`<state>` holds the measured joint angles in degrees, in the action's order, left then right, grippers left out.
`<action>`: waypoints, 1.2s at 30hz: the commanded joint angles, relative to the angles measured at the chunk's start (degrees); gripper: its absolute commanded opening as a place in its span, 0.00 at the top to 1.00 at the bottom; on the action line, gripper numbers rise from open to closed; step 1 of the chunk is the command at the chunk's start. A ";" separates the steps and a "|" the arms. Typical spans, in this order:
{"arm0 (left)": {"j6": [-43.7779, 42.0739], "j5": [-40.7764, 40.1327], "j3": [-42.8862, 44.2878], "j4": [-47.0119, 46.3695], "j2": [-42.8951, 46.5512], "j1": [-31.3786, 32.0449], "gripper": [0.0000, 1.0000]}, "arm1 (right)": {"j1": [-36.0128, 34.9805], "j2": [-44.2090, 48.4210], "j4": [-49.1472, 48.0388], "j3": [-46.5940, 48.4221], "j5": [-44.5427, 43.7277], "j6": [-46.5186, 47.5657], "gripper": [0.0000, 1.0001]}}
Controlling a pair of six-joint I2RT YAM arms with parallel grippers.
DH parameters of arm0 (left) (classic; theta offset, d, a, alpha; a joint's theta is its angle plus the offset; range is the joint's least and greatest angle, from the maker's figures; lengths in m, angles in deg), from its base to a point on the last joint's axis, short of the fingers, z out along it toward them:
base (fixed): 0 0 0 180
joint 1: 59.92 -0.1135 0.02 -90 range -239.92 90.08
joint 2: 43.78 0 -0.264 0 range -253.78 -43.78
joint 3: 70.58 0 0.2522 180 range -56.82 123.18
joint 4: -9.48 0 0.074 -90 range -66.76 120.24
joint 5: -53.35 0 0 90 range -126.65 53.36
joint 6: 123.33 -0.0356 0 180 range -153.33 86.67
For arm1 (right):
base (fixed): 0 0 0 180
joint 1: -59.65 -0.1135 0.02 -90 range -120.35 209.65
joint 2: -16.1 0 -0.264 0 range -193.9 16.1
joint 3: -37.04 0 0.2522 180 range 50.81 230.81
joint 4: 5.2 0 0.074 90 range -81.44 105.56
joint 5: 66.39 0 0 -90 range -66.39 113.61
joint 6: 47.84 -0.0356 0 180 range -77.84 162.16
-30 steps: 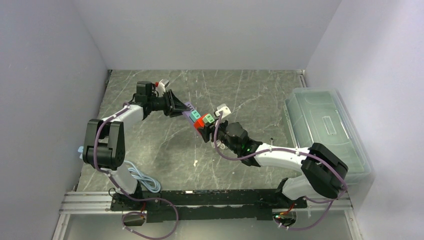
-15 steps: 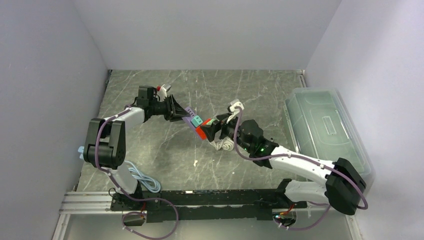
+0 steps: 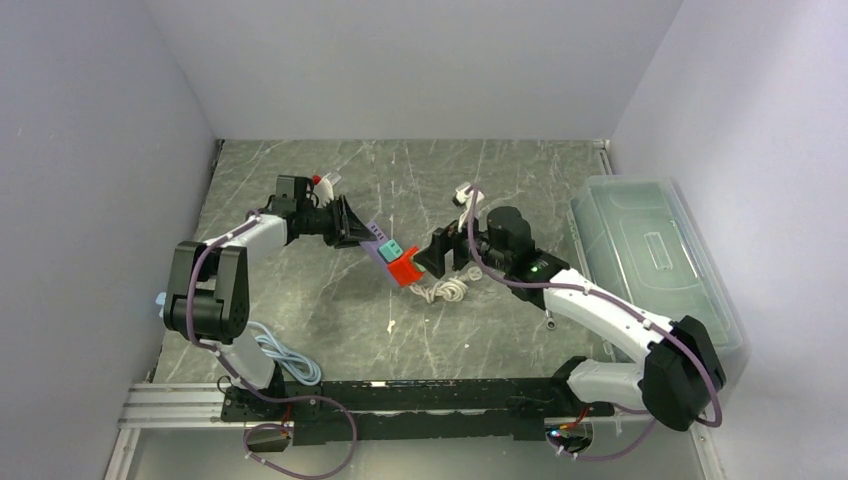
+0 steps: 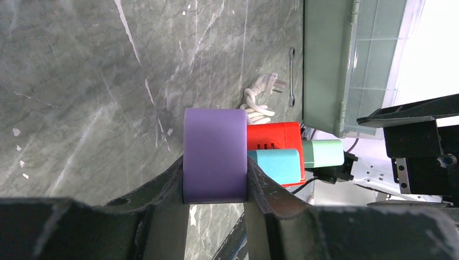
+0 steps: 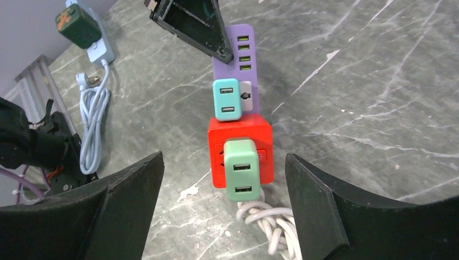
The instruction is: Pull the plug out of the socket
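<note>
While the left gripper is clamping the purple power strip, the right gripper is hanging wide open, empty. The white plug is lying bare-pronged on the table, well off its edges, but the light green plug is still in the red socket cube.

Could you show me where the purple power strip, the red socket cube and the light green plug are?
purple power strip (image 5: 230,67), right wrist view, on its face beside the slots.
red socket cube (image 5: 241,128), right wrist view, on its bare top edge.
light green plug (image 5: 242,169), right wrist view, middle of its face.
</note>
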<state>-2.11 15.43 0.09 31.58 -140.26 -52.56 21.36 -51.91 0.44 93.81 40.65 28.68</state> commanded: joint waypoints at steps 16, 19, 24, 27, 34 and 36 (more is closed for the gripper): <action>-2.42 -1.79 3.63 3.54 5.53 4.24 1.00 | -2.93 -23.04 18.77 25.72 4.54 6.27 0.34; -2.04 -2.03 3.57 3.41 5.76 4.22 1.00 | -4.66 -24.33 18.87 26.82 3.94 6.27 0.34; -2.07 -1.96 3.59 3.56 5.99 4.25 1.00 | -5.56 -25.40 17.31 26.20 2.27 5.30 0.36; -1.66 -1.34 3.52 3.14 5.84 4.31 1.00 | -5.74 -25.70 16.31 25.80 1.36 4.78 0.38; -1.43 -0.94 3.47 2.66 5.71 4.25 1.00 | -5.99 -26.79 15.89 26.34 0.45 4.85 0.44; -1.43 -1.04 3.48 2.73 5.74 4.27 1.00 | -6.30 -26.95 15.80 26.58 0.38 4.69 0.47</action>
<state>-5.39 10.49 2.19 36.45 -137.58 -48.43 15.59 -78.70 19.20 117.83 41.87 33.78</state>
